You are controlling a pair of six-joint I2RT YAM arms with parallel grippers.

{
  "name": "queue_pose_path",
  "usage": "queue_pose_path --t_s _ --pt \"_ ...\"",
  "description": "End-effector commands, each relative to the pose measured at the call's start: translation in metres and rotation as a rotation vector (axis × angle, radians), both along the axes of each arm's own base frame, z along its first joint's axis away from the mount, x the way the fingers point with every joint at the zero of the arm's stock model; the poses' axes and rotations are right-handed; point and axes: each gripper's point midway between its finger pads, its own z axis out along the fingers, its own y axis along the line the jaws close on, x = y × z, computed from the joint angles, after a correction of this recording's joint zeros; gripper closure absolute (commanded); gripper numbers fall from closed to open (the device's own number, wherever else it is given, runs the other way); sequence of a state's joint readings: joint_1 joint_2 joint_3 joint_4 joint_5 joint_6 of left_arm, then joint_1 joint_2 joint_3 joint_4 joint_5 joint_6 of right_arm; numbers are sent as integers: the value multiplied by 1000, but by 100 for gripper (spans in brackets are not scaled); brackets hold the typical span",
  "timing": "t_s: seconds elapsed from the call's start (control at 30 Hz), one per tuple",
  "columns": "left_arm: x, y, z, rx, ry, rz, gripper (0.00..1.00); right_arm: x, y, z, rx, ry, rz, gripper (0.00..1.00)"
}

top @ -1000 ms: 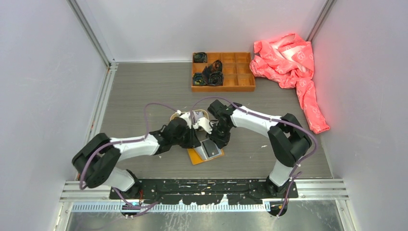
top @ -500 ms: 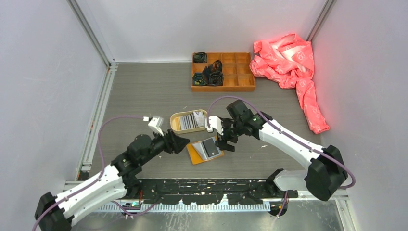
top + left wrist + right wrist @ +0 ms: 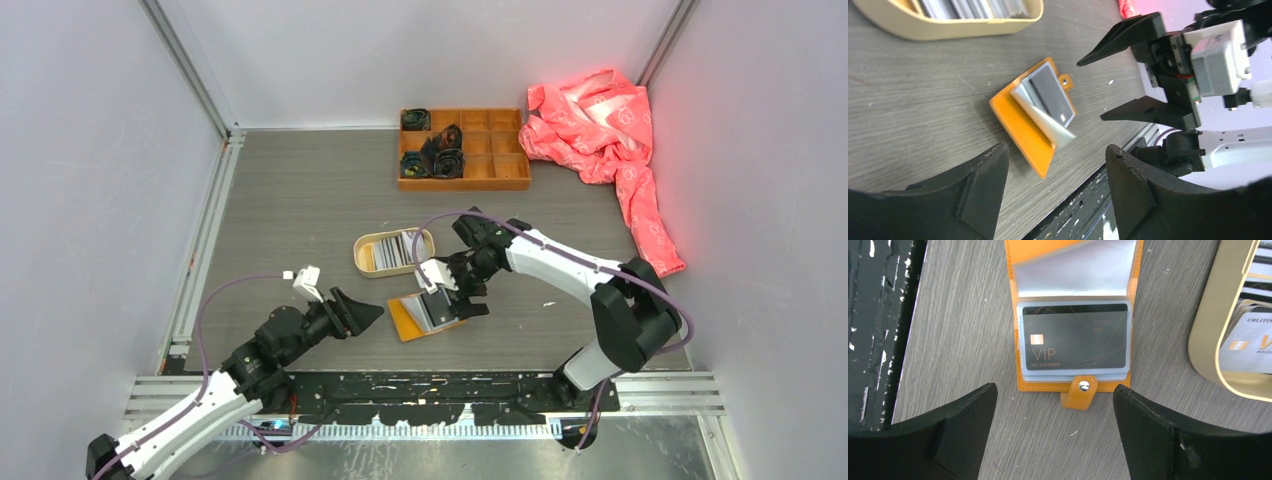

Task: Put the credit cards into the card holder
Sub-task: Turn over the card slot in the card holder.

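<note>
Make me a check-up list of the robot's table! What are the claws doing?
Surface: grey wood-grain table, few pale specks.
Job's things: card holder lies open, dark VIP card in its front sleeve; more credit cards in the oval tan tray.
Clutter: orange wooden compartment box holding dark rolled items; pink cloth at far right.
Grippers: left gripper open, empty, left of the holder; right gripper open, empty, above it.
Cables: purple cable loops along each arm, snagging nothing.
Surroundings: pale walls, metal rails.
</note>
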State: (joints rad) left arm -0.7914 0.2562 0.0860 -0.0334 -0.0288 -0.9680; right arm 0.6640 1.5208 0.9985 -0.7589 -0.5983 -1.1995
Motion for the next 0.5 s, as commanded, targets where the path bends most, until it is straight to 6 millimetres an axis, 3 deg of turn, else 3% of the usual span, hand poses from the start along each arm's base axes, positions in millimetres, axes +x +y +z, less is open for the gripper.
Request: queue_pose_path --t_s 0.0,0.47 --pt "-1 -3 -11 -32 76 12 30 11 -1 2 17 -21 -1 9" --pt "5 -24 -36 17 200 -23 32 33 4 -21 -54 21 -97 24"
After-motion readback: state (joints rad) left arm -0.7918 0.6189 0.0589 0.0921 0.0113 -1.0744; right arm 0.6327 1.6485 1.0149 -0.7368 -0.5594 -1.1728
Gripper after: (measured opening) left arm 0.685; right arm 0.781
